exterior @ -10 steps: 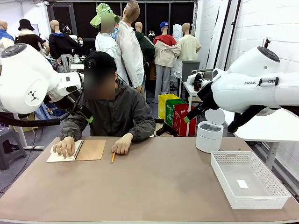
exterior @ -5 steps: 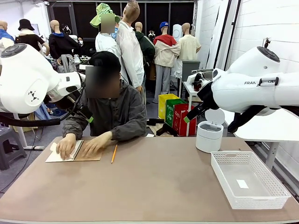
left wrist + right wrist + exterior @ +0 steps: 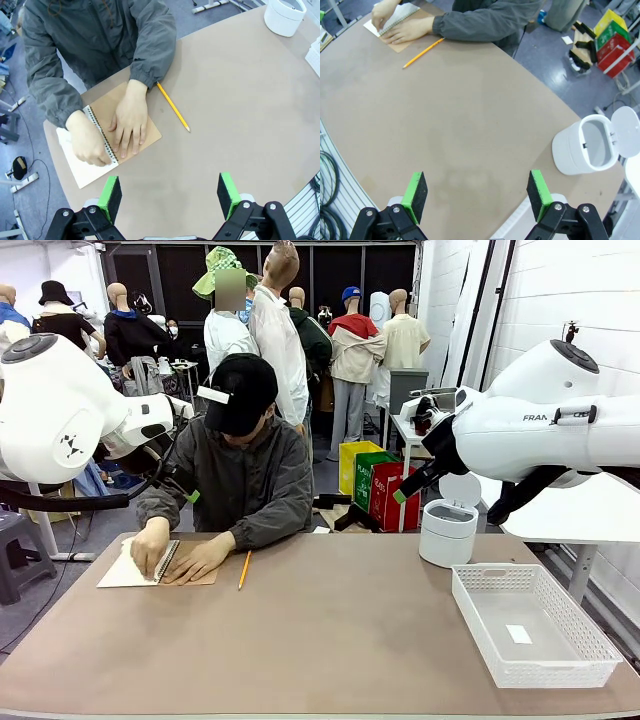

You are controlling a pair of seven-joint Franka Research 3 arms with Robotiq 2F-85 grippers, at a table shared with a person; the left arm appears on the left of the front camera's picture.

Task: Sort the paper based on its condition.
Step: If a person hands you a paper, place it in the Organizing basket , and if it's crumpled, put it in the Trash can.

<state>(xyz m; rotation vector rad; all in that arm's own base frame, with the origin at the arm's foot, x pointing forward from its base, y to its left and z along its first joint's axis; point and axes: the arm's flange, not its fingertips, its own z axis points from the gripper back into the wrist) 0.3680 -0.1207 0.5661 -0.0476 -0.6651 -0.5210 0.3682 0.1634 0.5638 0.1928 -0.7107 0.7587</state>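
Hovering high over the table (image 3: 330, 640), the left gripper (image 3: 168, 192) and right gripper (image 3: 477, 192) both hold their fingers spread wide, grasping nothing. The paper (image 3: 122, 573) lies at the far left, by the notebook's (image 3: 112, 100) spiral, pinned under 1 hand (image 3: 150, 548) of the person. The other hand (image 3: 200, 560) presses the brown cover. A pencil (image 3: 243, 570) lies just beside it. A white bin (image 3: 445, 535) with its lid up and a basket (image 3: 560, 675) stand at the right.

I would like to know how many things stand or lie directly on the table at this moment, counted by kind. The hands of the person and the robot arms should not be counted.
Spiral notebook: 1
Yellow pencil: 1
White bin with its lid open: 1
White mesh basket: 1
Total: 4
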